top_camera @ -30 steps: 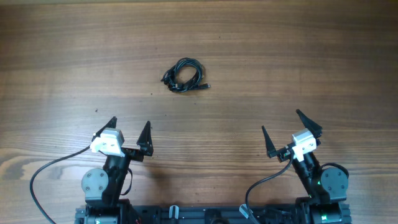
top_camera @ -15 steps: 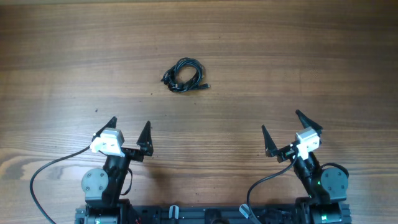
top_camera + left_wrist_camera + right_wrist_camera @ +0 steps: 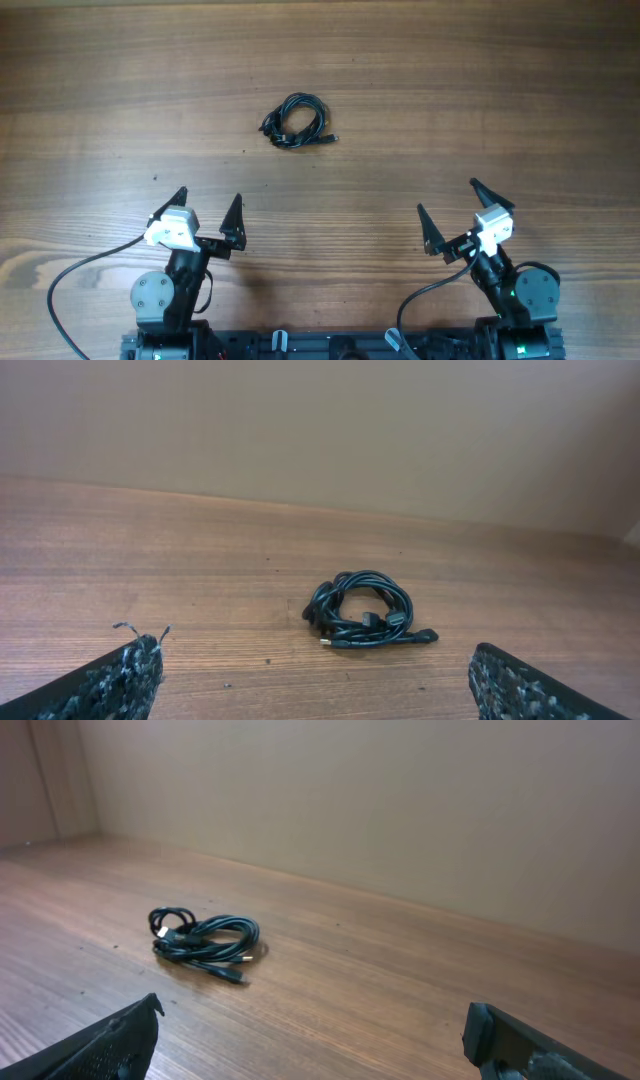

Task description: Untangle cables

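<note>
overhead / cables: thin black cords (image 3: 297,121) lay coiled in one small bundle on the bench (image 3: 470,80), toward the far edge, a little left of the middle; a small plug end stuck out on the bundle's right side.
overhead / left gripper: left gripper (image 3: 210,194) sat by the near edge, left part of the bench; fingers spread wide, nothing between them, well apart from the bundle.
overhead / right gripper: right gripper (image 3: 446,196) sat by the near edge, right part; fingers spread apart, empty, turned at a slant.
overhead / arm wires: a thicker black arm wire (image 3: 62,280) looped near the near-left corner; another curved by the right arm base.
left wrist / cables: bundle (image 3: 362,610) lay flat on the wood ahead, slightly right of centre, plug ends pointing to the near side; pale wall (image 3: 320,430) behind the far edge.
left wrist / fingers: two dark fingertips (image 3: 110,685) showed only at the lower corners, far apart, touching nothing.
right wrist / cables: bundle (image 3: 205,942) lay ahead and to the left, loops flattened, one plug tip on the near side.
right wrist / fingers: both fingertips (image 3: 515,1042) at the lower corners, wide apart, nothing held.
</note>
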`<action>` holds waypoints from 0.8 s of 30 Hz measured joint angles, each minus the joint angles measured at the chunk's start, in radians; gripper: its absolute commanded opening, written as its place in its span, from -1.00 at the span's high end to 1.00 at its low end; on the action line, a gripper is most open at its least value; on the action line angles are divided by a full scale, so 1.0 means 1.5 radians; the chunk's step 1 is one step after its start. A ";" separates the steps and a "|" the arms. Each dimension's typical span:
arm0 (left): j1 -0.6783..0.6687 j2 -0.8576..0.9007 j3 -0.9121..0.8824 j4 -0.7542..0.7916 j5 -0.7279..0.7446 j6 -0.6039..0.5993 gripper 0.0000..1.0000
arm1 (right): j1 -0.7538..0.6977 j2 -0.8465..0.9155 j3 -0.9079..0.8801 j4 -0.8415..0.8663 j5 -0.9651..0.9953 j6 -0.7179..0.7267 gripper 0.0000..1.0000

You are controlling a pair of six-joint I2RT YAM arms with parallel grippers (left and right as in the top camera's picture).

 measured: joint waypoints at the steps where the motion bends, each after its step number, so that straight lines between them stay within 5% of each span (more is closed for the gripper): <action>1: 0.000 0.000 0.000 0.002 0.000 0.000 -1.00 | 0.000 0.002 0.001 -0.003 -0.003 0.000 -0.99; 14: 0.000 0.023 0.083 -0.029 0.000 0.000 -1.00 | 0.000 0.040 0.057 -0.040 -0.012 0.013 -0.99; 24: 0.000 0.200 0.248 -0.076 0.000 0.000 -1.00 | 0.000 0.136 0.175 -0.100 -0.017 0.017 -1.00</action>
